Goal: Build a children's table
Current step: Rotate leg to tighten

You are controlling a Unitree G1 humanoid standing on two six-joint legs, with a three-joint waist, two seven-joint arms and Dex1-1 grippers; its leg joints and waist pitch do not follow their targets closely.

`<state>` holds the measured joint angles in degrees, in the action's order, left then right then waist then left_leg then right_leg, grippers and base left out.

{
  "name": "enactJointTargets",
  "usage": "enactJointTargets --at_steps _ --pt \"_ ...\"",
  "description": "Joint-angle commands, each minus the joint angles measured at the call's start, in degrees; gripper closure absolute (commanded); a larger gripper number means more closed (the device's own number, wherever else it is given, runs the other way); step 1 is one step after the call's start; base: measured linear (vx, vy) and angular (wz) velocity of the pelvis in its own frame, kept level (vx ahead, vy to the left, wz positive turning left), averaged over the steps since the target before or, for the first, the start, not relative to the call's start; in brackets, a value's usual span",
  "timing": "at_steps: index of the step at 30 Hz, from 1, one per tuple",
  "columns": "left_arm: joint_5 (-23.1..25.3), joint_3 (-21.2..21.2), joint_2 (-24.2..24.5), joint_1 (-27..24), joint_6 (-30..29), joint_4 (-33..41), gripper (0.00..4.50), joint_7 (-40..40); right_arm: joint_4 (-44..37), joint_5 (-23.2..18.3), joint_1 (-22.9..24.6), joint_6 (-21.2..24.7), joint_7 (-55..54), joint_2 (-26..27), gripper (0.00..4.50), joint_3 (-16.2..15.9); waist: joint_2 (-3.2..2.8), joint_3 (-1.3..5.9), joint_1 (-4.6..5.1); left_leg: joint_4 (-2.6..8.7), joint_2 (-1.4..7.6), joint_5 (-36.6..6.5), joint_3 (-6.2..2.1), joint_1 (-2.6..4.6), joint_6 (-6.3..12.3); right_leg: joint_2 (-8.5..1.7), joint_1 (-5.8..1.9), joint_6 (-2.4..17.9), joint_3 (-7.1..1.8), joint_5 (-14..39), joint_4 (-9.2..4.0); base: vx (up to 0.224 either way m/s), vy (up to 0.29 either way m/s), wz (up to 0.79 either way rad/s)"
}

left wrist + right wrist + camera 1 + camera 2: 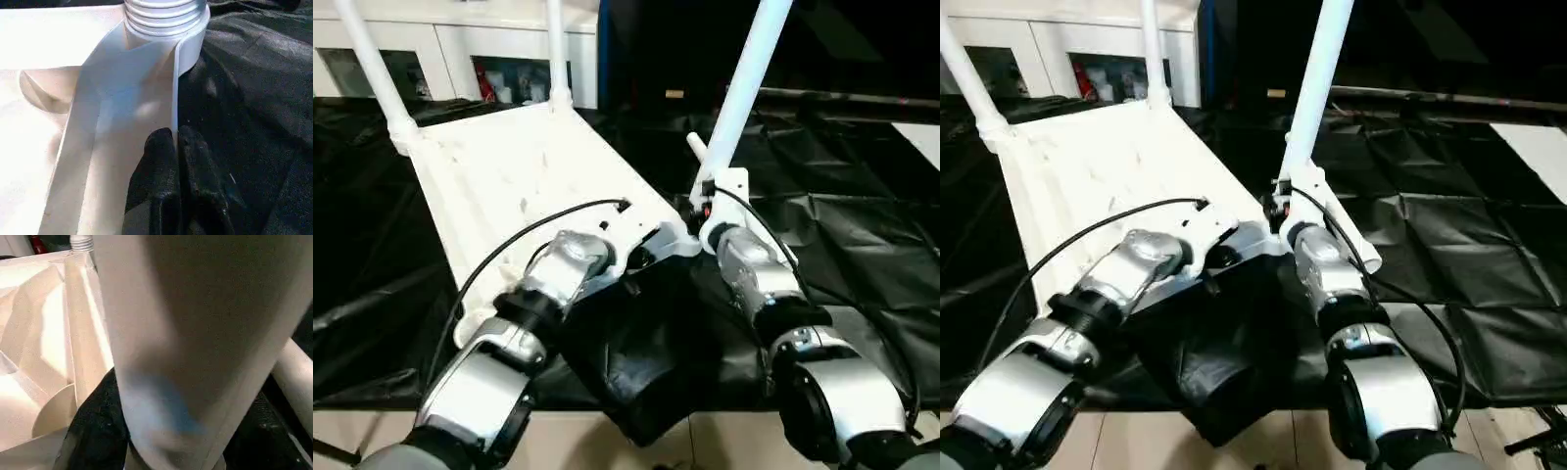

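tabletop point(509, 176) lies underside up, left gripper point(175, 147) pinching its thin rim to steady it while right gripper point(707, 208), jaws closed around a leg point(744, 73), seats it upright by the near corner socket point(166, 19).

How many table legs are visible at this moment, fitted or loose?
4. Two legs stand in the tabletop's far corners, one rises by the right gripper, and one lies loose on the black sheet beside it.
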<state>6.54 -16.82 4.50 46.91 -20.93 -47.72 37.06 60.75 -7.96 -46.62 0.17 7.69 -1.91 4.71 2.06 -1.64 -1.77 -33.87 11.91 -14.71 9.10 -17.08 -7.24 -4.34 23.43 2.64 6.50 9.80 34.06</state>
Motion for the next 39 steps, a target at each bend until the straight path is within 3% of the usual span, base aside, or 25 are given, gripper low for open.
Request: enactJointTargets --at_steps 1,14,21,30,31,34,36,39 --pt "0.3 1.2 -0.6 2.8 1.1 0.5 4.5 -3.5 7.4 0.4 4.6 6.2 0.4 4.0 2.57 -0.6 -1.03 2.33 0.12 4.35 0.81 -7.1 0.26 -1.74 3.91 -3.83 -3.23 9.4 -3.27 17.9 -4.71 0.0 0.0 0.0" --pt "0.5 1.8 -0.4 3.0 1.1 -0.8 4.5 -4.1 8.8 2.4 3.6 5.1 0.8 4.8 2.57 -1.7 -0.75 2.0 0.28 4.64 0.77 -10.1 0.09 -1.63 3.9 -4.0 -2.78 6.5 -3.18 25.6 -5.71 0.0 0.0 0.0" --pt "0.2 1.5 -0.3 2.6 1.5 -0.2 4.5 -2.5 9.2 5.9 3.5 5.4 4.3 4.7 2.57 -4.0 -0.63 1.88 0.37 4.71 0.73 -10.6 -0.02 -1.67 3.99 -4.1 -2.59 5.5 -3.14 28.1 -6.0 0.0 0.0 0.0" --pt "0.1 1.5 0.0 2.6 1.6 -0.1 4.5 -2.0 9.3 7.1 3.2 4.9 5.5 4.6 2.57 -3.5 -0.61 1.74 0.63 4.84 0.68 -11.6 -0.06 -1.63 4.13 -4.11 -2.34 4.8 -3.05 30.3 -6.43 0.0 0.0 0.0" --pt "0.0 1.5 0.0 2.6 1.6 -0.1 4.5 -2.0 9.3 7.2 3.1 4.9 5.5 4.6 2.57 -3.4 -0.13 1.74 0.69 4.86 0.71 -11.4 -0.03 -1.71 4.21 -4.1 -2.37 4.6 -3.03 30.5 -6.49 0.0 0.0 0.0" --pt "-0.1 1.0 0.4 2.4 2.6 0.3 4.5 0.0 9.2 7.3 3.0 5.0 6.9 4.5 2.57 -3.2 -0.34 1.74 0.63 4.94 0.69 -10.9 -0.15 -1.81 4.45 -4.25 -2.43 4.3 -3.02 30.9 -6.5 0.0 0.0 0.0" --pt "-0.4 0.0 1.5 1.4 4.3 1.9 4.5 3.8 8.3 6.8 3.1 4.6 11.3 4.0 2.57 -3.4 -0.26 1.81 0.79 5.02 0.81 -10.4 -0.19 -1.92 4.63 -4.25 -2.54 4.7 -3.07 29.6 -6.31 0.0 0.0 0.0" --pt "-0.4 -1.2 3.3 0.2 5.4 3.9 4.5 7.6 7.0 7.1 3.7 3.9 17.4 2.4 2.57 -4.7 -0.42 2.01 1.1 4.98 1.09 -8.6 -0.3 -2.25 5.59 -4.43 -3.02 7.1 -3.27 24.8 -5.66 0.0 0.0 0.0"
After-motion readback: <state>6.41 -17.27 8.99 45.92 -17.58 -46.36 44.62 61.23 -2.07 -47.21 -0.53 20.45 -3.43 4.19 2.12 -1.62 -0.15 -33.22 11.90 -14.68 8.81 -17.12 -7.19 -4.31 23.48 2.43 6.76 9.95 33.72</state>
